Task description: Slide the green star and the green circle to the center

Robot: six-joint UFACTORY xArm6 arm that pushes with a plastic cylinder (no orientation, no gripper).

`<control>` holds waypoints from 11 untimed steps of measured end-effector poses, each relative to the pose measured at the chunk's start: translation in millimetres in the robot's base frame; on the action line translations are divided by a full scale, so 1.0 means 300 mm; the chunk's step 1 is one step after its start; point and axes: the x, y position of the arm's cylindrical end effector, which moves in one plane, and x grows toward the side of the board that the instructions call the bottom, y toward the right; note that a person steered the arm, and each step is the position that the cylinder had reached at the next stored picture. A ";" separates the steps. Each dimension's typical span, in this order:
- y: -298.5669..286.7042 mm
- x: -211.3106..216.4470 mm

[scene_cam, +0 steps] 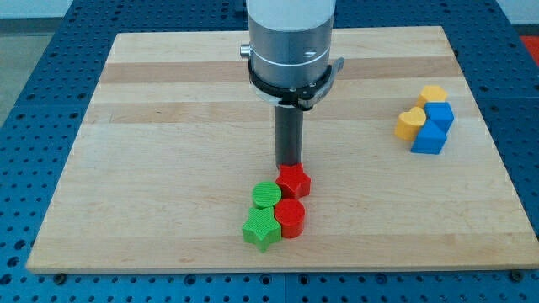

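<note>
The green circle [268, 195] and the green star [262, 228] lie low on the wooden board [168, 126], just left of the view's middle, the star below the circle. A red star [294, 180] touches the circle's upper right, and a red circle [290, 217] sits right of the green star. My tip [290, 164] stands at the red star's top edge, above and right of the green circle. The rod hangs from the arm's grey wrist [290, 38].
At the view's right sit a yellow heart [410, 123], a yellow block [432, 93] and two blue blocks [433, 128] clustered together. The board rests on a blue perforated table [34, 126].
</note>
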 end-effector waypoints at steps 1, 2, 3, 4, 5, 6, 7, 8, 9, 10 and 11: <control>0.000 0.000; 0.019 -0.023; 0.079 -0.052; 0.179 -0.049; 0.238 0.004; 0.258 0.099; 0.274 0.190; 0.274 0.318; 0.269 0.428; 0.233 0.430; 0.140 0.429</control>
